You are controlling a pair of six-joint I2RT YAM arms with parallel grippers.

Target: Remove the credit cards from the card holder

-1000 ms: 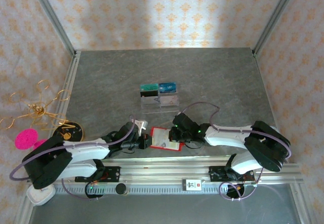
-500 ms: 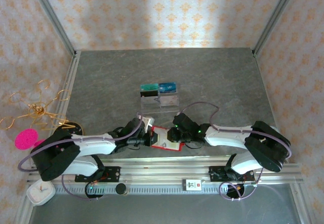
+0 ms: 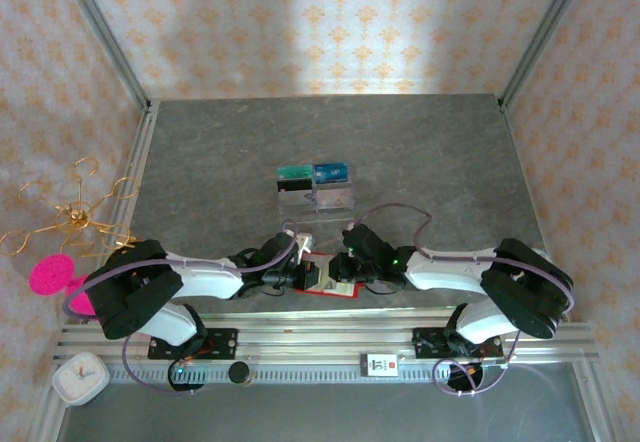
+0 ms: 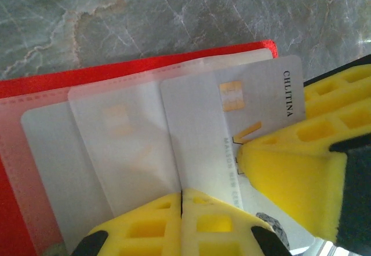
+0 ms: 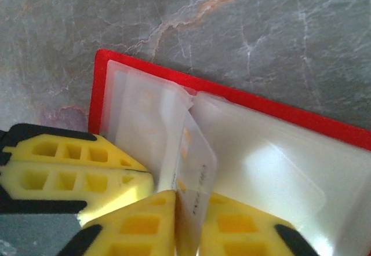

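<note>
Surroundings: beyond both end effectors, well apart, a clear compartmented tray (image 3: 316, 200) stands on the table (image 4: 174, 13) holding a teal card (image 3: 294, 173) and a blue card (image 3: 331, 173). Far outboard of the left arm are a gold wire stand (image 3: 75, 224), a pink disc (image 3: 50, 274) and a white clock (image 3: 80, 377).

The red card holder (image 5: 261, 102) lies open directly beneath both end effectors. A pale grey credit card (image 4: 255, 94) is raised from its clear pockets.

Writing: "CHLITINA" along the card's long edge; the other print is unreadable.

Pose: both arms reach low and inward, tips nearly meeting. The left end effector (image 4: 181, 201) has its pads pressed together at the card's edge; whether it grips the card cannot be told. The right end effector (image 5: 177, 207) is closing on the card.
</note>
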